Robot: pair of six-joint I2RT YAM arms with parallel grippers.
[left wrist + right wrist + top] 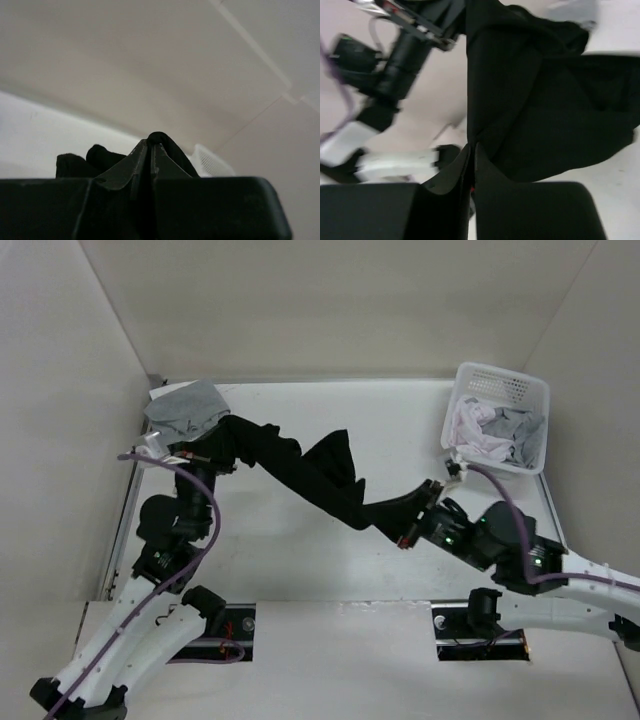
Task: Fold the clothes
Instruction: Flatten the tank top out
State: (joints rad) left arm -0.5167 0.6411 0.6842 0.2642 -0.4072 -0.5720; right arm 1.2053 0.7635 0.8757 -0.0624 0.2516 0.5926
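Left wrist view. Reader: What do your jaws hold, and why there?

Robot: My left gripper (151, 146) is clenched on a bunched end of the black garment (75, 162), whose fabric bulges just over the fingertips. My right gripper (471, 150) is pinched tight on the opposite end. I judge that I take the two ends so the cloth can be drawn out and spread before any fold is made.

Reader: Top external view. Where is the garment, and how does it run?

Robot: It spans from one gripper to the other as a twisted band above the table (330, 570), sagging mid-span. Whether its lowest part touches the surface I cannot tell. Its long axis is diagonal: the left end points to the far left corner, overlapping the light grey garment (185, 408) only in the view, and the right end points near right. The white basket (500, 375) of pale clothes (490, 430) stands in the far right corner, apart from the band.
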